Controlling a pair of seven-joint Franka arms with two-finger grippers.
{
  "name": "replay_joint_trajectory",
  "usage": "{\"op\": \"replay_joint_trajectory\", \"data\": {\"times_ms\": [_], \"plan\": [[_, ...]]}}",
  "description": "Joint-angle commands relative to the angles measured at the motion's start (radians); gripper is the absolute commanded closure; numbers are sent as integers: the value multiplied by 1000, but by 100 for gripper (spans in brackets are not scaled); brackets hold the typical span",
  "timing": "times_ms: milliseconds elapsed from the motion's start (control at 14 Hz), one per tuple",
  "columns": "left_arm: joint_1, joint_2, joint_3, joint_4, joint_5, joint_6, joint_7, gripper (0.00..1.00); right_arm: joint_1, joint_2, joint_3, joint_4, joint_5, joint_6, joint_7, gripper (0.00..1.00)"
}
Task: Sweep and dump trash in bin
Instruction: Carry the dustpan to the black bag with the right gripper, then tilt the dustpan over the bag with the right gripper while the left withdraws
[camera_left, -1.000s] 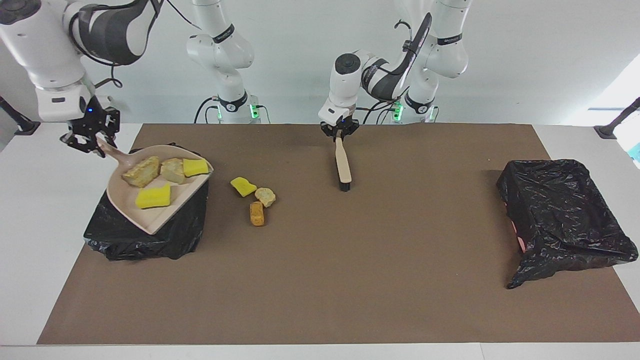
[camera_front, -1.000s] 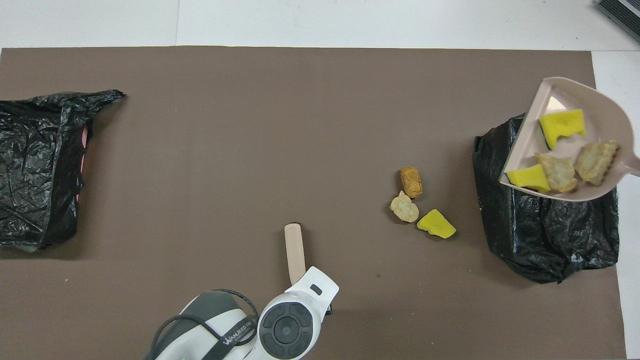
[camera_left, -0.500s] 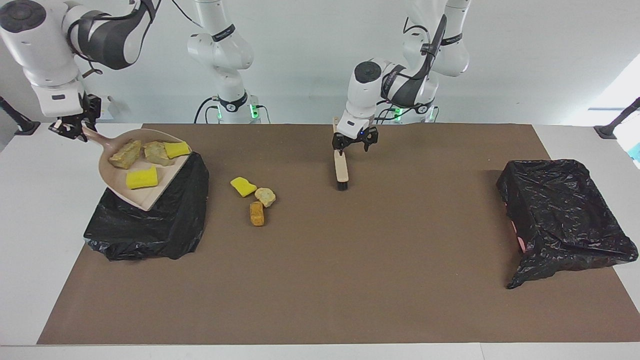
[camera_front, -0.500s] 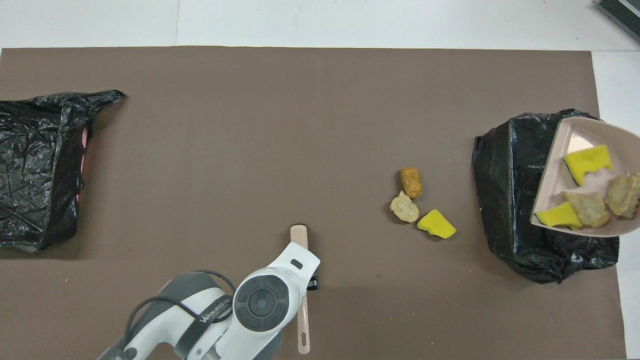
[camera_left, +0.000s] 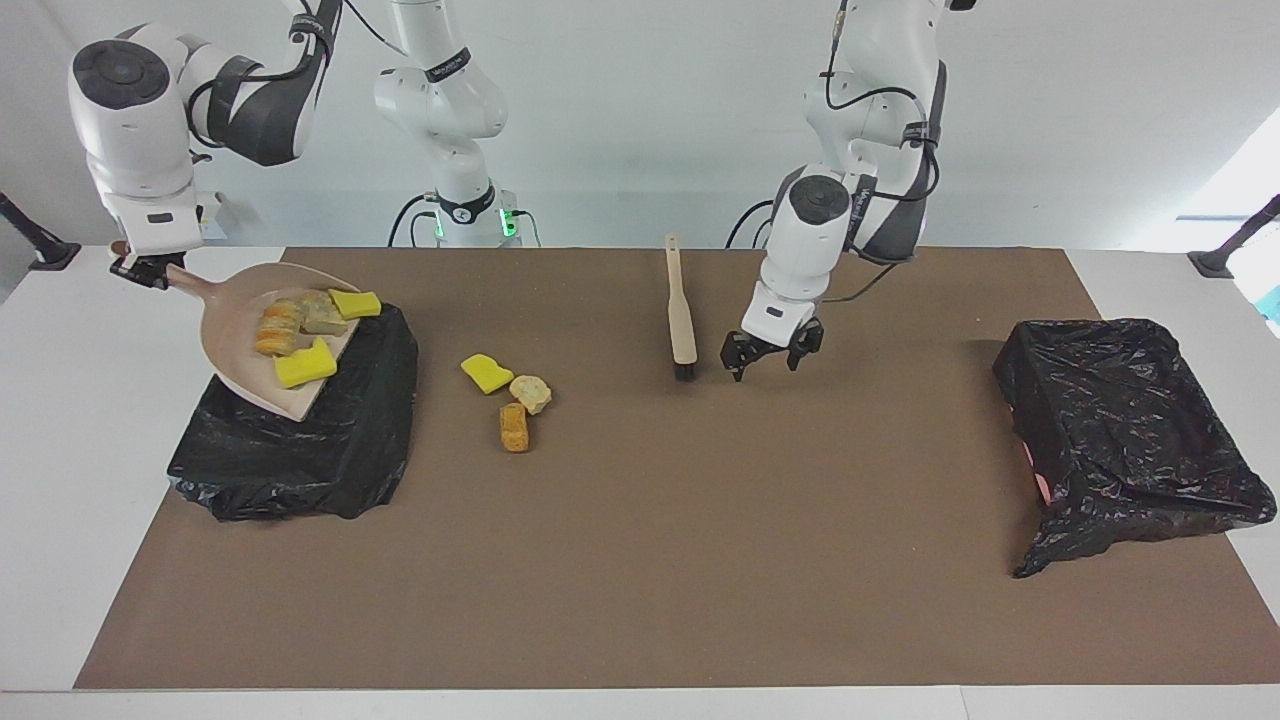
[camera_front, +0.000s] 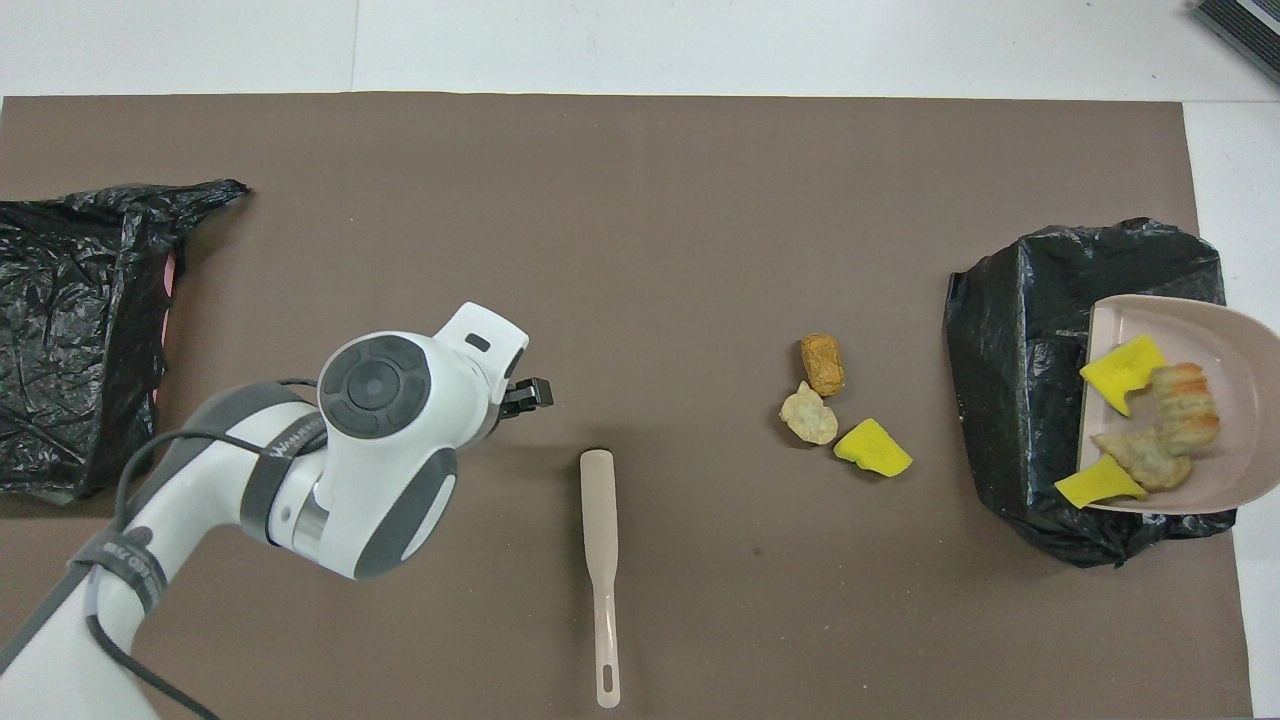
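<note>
Right claw (camera_left: 140, 272): clamped on the handle of the beige dustpan (camera_left: 262, 350), tilted over the black-bagged bin (camera_left: 300, 450) at the right arm's end of the table (camera_left: 640, 560); four trash scraps (camera_left: 300, 335) in the pan. Left claw (camera_left: 772, 357): open, empty, over the mat beside the brush (camera_left: 682, 310), which lies flat. Three scraps (camera_left: 510, 395) on the mat between brush and bin. Second bagged bin (camera_left: 1130, 440) at the left arm's end

Setting: robotics lab. Evidence was two white arms (camera_left: 850, 90) bolted at a white tabletop (camera_left: 100, 420), brown mat (camera_left: 640, 560), bare wall, cabling.
</note>
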Motion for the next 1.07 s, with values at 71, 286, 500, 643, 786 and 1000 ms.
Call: {"op": "replay_joint_trajectory", "data": {"times_ms": [71,286,500,643,786,1000], "plan": [[94,101,-11,178,16,-78,221,0,13,-2,3,-22,-106,59,-19,100],[151,128,-12,336,3,-270,310,0,39,-2,4,-22,-190,58,-24,100],[227,96,-17,387,-33,-383,445,0,68,-2,6,-21,-265,44,-24,100],[261,35,-11,390,-41,-439,520,0,92,-1,6,-18,-311,36,-21,100],[295,-19,-9,390,-46,-489,564,0,117,1,7,-10,-374,21,-19,100],[352,-69,-6,390,-46,-549,644,0,178,-4,9,4,-405,-60,1,100]]}}
